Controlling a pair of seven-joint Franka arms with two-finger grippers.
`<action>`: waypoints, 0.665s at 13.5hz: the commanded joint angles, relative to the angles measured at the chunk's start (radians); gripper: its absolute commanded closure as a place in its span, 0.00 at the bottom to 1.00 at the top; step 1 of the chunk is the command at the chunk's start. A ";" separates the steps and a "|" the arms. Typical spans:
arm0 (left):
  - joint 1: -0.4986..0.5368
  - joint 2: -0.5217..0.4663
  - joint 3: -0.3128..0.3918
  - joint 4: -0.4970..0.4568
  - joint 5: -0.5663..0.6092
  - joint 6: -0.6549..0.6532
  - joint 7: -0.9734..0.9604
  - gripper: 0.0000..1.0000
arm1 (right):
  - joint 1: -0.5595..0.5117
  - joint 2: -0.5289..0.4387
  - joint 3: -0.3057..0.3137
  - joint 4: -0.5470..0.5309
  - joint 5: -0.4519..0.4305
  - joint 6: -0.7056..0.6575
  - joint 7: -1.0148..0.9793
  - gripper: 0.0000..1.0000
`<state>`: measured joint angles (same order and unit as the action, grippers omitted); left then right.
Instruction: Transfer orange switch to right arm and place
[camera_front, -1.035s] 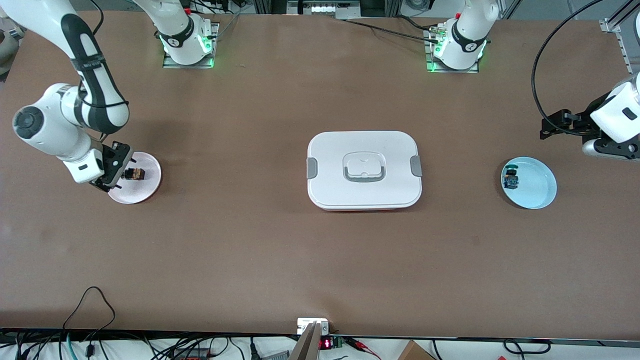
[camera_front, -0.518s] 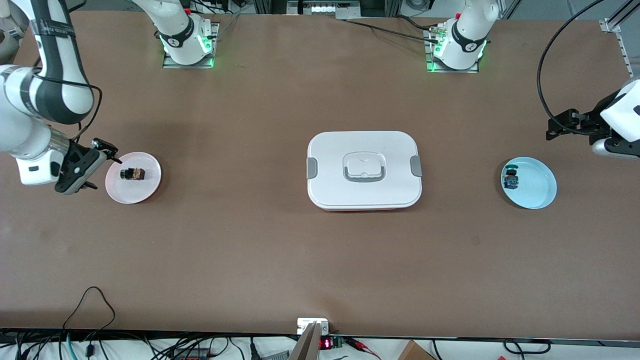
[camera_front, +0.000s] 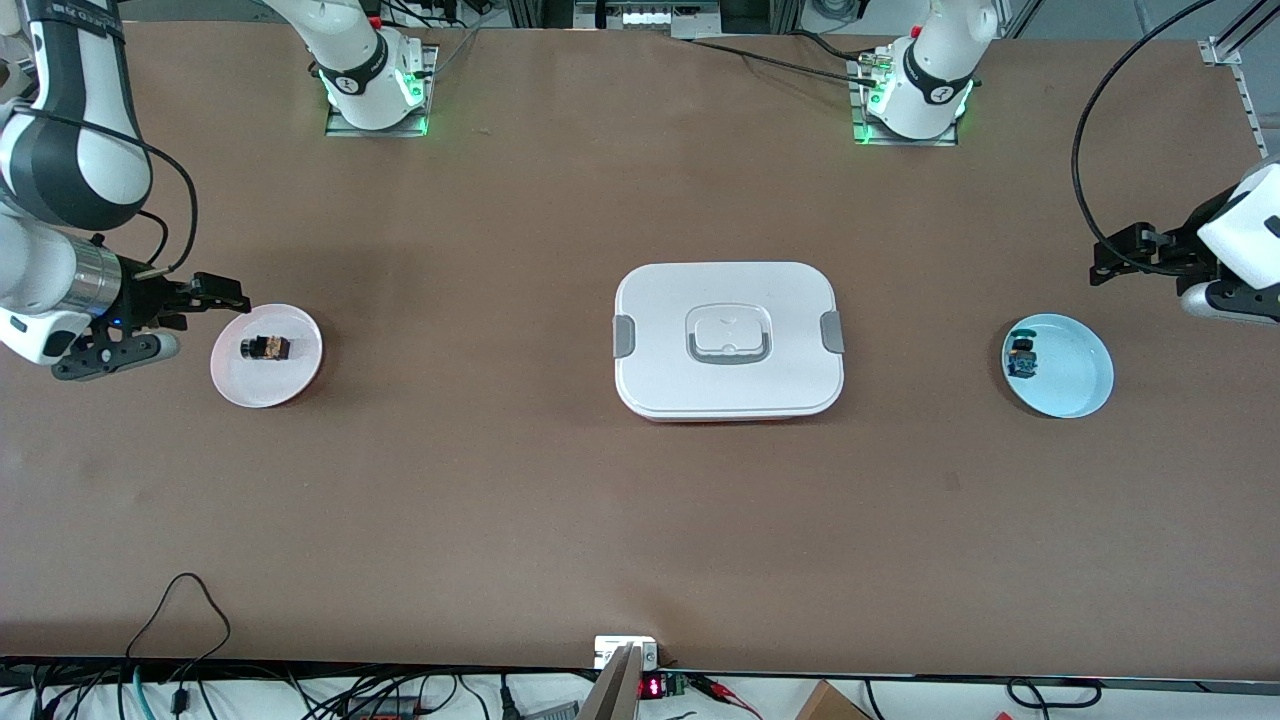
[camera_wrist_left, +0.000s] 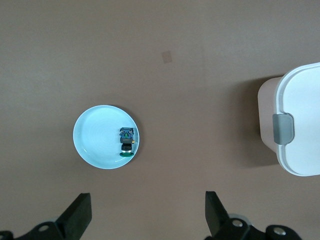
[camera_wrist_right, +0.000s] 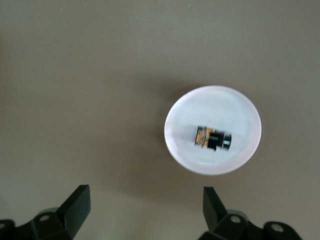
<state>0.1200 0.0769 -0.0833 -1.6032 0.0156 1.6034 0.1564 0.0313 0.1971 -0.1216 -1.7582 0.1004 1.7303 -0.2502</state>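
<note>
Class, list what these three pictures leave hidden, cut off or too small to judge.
1. Orange switch: any markings are too small in the front view and blurred in the right wrist view.
2. Box: its shut lid hides the contents; the left wrist view's edge cuts it off.
3. Left claw: the front view's edge cuts off its arm.
4. Right claw: the right wrist view's edge cuts off all but the open fingers.

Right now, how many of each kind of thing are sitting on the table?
Plates: 2, a pink plate and a blue plate
Switches: 2, the orange switch on the pink one, a blue-green switch on the blue one
White lidded box: 1
Total: 5
</note>
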 joint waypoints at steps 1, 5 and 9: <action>0.000 0.018 -0.003 0.036 -0.008 -0.025 -0.009 0.00 | 0.010 -0.005 -0.001 0.095 -0.002 -0.128 0.127 0.00; 0.003 0.018 -0.001 0.036 -0.011 -0.025 -0.009 0.00 | 0.019 -0.019 -0.001 0.154 -0.045 -0.183 0.175 0.00; 0.004 0.018 -0.001 0.036 -0.011 -0.027 -0.008 0.00 | 0.016 -0.024 -0.006 0.178 -0.138 -0.147 0.166 0.00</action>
<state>0.1208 0.0770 -0.0826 -1.6029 0.0156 1.6006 0.1564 0.0462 0.1771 -0.1249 -1.6071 0.0010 1.5842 -0.0915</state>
